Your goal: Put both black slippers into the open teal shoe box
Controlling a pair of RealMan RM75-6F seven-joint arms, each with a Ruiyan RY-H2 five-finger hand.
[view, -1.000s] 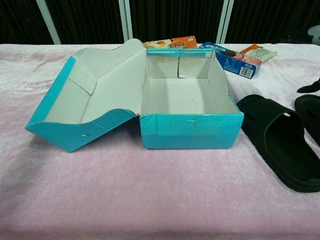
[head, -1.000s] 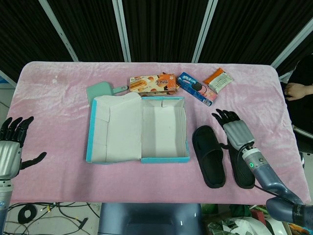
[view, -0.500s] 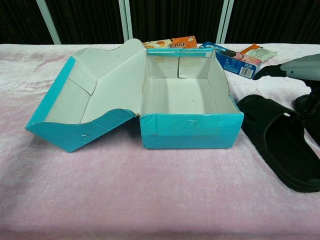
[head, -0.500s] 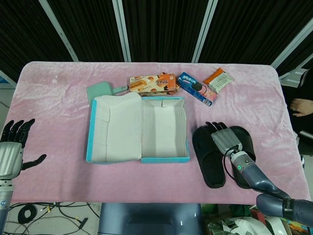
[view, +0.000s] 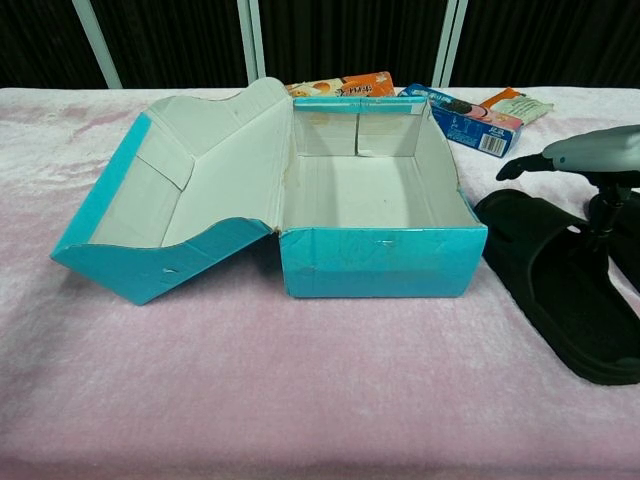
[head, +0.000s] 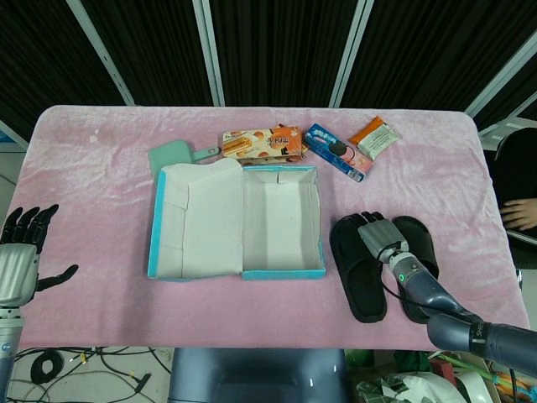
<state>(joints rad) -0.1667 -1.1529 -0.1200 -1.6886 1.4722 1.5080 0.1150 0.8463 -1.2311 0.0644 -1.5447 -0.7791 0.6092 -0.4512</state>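
The open teal shoe box (head: 281,270) sits mid-table with nothing in it, its lid (head: 193,220) folded out to the left. It also fills the chest view as the box (view: 380,262). Two black slippers lie side by side right of it: the left one (head: 362,290) and the right one (head: 422,250). My right hand (head: 379,238) hovers flat over the gap between their toe ends, fingers stretched out, holding nothing. From the chest, the right hand (view: 595,150) floats above the left slipper (view: 555,310). My left hand (head: 18,252) hangs open off the table's left edge.
Along the back lie an orange biscuit box (head: 262,143), a blue cookie box (head: 337,152), an orange packet (head: 374,137) and a pale green flat item (head: 172,154). A person's hand (head: 522,211) shows at the right edge. Pink cloth covers the table (head: 92,185).
My right hand has moved left from beside the right slipper to above both slippers. The slippers, the box and my left hand have stayed where they were.
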